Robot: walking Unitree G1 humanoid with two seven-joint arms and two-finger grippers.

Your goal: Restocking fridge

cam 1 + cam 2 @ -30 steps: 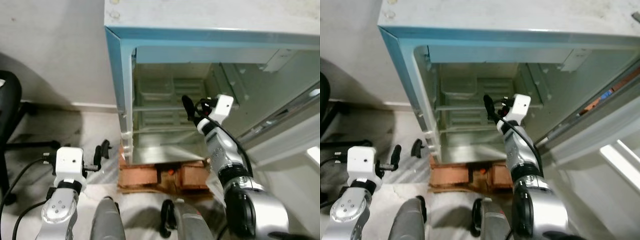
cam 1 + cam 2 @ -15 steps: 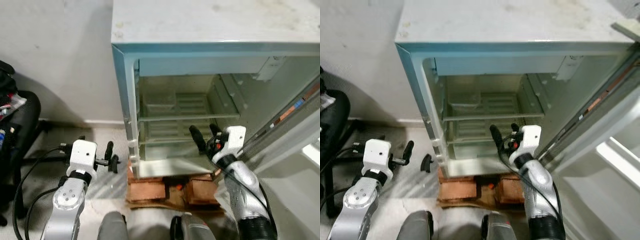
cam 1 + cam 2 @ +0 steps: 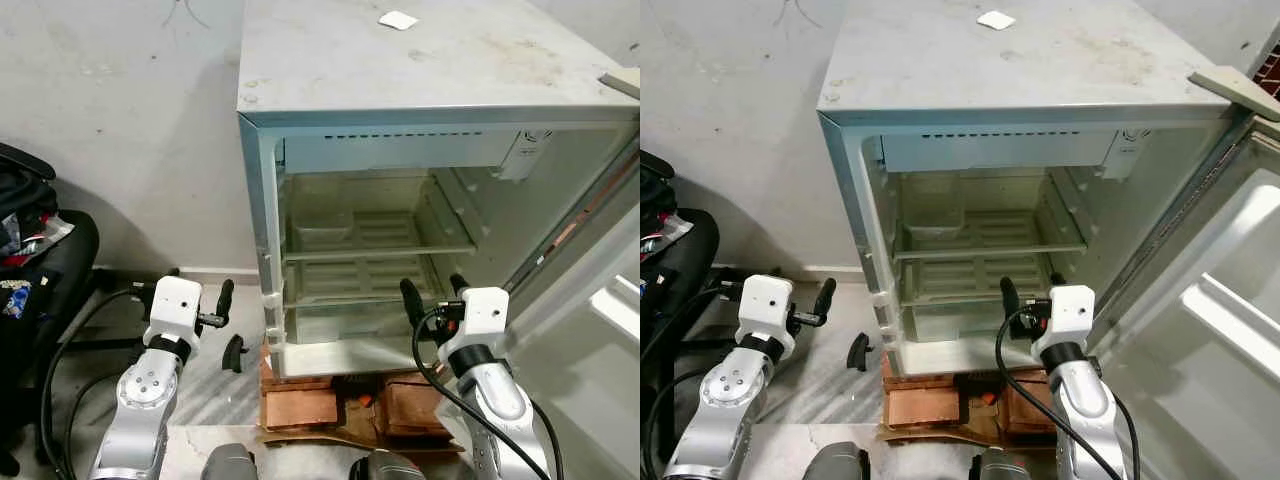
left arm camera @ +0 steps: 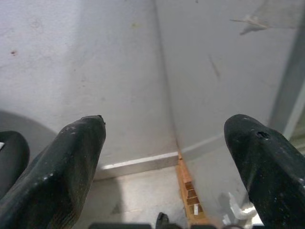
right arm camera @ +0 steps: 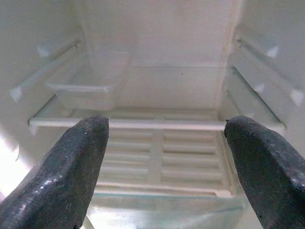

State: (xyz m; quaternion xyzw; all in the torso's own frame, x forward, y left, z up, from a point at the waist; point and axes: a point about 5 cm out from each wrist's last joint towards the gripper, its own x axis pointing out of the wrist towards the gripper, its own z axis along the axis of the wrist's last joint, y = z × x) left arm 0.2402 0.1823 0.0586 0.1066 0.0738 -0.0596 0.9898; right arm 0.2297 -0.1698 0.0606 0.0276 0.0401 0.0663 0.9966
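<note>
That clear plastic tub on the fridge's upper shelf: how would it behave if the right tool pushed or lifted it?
The clear plastic tub looks empty and thin-walled, so probably light. On the smooth upper shelf it would likely slide rather than tip, being low and wide. Its walls may flex if the open right tool pinches them.

Head cameras look down at the open fridge [image 3: 400, 200]; wrist cameras face forward.
</note>
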